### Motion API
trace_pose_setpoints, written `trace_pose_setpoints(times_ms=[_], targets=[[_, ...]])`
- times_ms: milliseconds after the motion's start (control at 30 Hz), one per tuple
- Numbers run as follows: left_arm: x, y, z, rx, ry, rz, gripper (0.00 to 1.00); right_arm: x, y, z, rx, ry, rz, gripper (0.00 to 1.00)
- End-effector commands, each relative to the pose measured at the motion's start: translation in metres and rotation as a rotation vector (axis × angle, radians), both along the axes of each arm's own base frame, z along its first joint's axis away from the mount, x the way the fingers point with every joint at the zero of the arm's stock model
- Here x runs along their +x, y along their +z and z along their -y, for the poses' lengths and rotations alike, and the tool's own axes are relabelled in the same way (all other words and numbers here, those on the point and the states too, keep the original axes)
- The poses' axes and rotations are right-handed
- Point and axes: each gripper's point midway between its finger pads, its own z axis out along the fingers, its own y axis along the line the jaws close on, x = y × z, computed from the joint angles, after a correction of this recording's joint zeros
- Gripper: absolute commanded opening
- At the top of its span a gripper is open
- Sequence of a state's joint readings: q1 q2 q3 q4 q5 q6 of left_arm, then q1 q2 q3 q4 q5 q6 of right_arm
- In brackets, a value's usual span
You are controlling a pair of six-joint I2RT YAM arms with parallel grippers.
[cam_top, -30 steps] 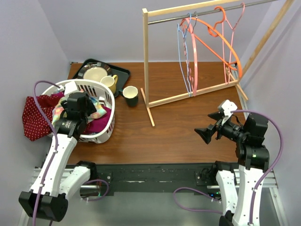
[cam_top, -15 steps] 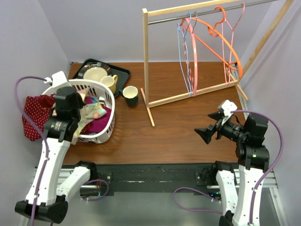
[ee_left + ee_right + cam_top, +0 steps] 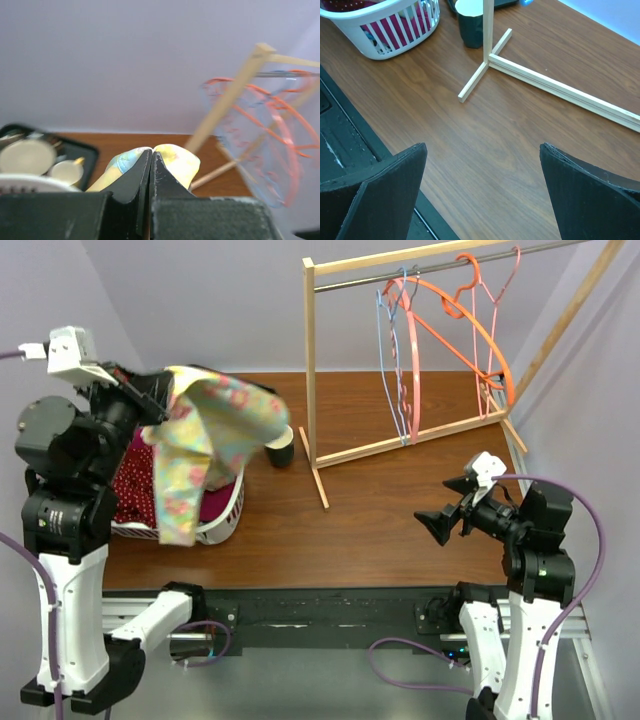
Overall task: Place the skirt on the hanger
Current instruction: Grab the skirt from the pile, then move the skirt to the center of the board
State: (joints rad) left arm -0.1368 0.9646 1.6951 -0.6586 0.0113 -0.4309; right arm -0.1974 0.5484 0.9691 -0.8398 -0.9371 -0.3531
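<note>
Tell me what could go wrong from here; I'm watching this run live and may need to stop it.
The left jaws pinch only a small fold of the skirt, so it might slip free. Its loose end dangles over the basket, near the dark mug; carrying it toward the hangers could snag the one or tip the other.

Bright, even, diffuse overhead light; faint soft shadows. Crisp in top and right wrist views. Motion-blurred at right of left wrist view, across rack (image 3: 227,100) and hangers (image 3: 280,125).
</note>
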Motion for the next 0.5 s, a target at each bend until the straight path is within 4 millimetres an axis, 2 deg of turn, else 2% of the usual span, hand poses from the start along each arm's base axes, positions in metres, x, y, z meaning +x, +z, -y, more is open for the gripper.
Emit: trace_pose_setpoints(times_ms=[0, 67, 233, 333, 367, 400, 433, 467], targets=[[-0.043, 0.078, 0.082, -0.082, -0.506, 0.245, 0.00, 0.000, 0.016, 0.000, -0.020, 0.009, 0.053, 0.99], [-0.055, 0.081, 0.103, -0.129, -0.666, 0.256, 0.00, 0.000, 0.018, 0.001, -0.028, 0.007, 0.054, 0.99], [-0.061, 0.065, 0.127, -0.138, -0.799, 0.221, 0.00, 0.001, 0.021, 0.005, -0.060, -0.010, 0.071, 0.99], [-0.069, 0.046, 0.150, -0.163, -0.924, 0.172, 0.00, 0.003, 0.022, 0.006, -0.064, -0.010, 0.073, 0.99], [-0.064, 0.034, 0.158, -0.172, -0.939, 0.141, 0.00, 0.003, 0.022, 0.006, -0.066, -0.008, 0.072, 0.99], [-0.071, 0.025, 0.174, -0.181, -0.998, 0.115, 0.00, 0.002, 0.024, 0.006, -0.070, -0.006, 0.076, 0.99], [-0.067, 0.004, 0.187, -0.185, -1.022, 0.061, 0.00, 0.002, 0.024, 0.006, -0.085, 0.003, 0.090, 0.99], [-0.063, -0.007, 0.198, -0.184, -1.025, 0.038, 0.00, 0.000, 0.022, 0.005, -0.090, 0.014, 0.080, 0.99]])
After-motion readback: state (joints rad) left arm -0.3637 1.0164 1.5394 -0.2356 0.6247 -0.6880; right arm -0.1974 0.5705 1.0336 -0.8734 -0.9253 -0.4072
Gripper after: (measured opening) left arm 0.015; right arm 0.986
